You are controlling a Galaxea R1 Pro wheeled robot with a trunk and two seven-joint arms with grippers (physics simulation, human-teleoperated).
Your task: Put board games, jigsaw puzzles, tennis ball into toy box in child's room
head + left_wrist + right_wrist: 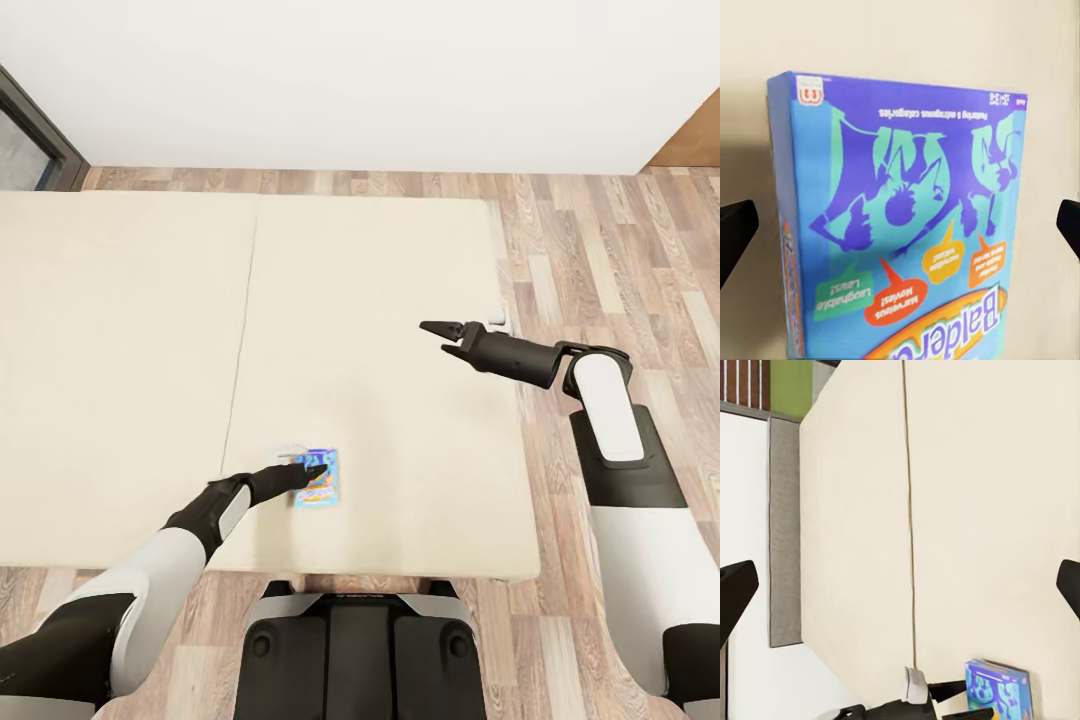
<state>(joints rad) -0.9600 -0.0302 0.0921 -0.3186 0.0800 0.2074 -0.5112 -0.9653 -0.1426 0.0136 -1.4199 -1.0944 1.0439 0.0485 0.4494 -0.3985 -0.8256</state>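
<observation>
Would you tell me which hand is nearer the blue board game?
Left. The left hand is open right at the blue board game; the right hand hovers well away.

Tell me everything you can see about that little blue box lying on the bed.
The small teal-blue board game is a flat printed cardboard-looking box, with purple cartoon figures, coloured speech bubbles and a title beginning "Balder". It lies flat, closed, on the cream mattress of the bed, near the edge closest to the robot and just right of the mattress seam. The left gripper reaches over it with its fingers spread to either side. Whether they touch it is unclear.
</observation>
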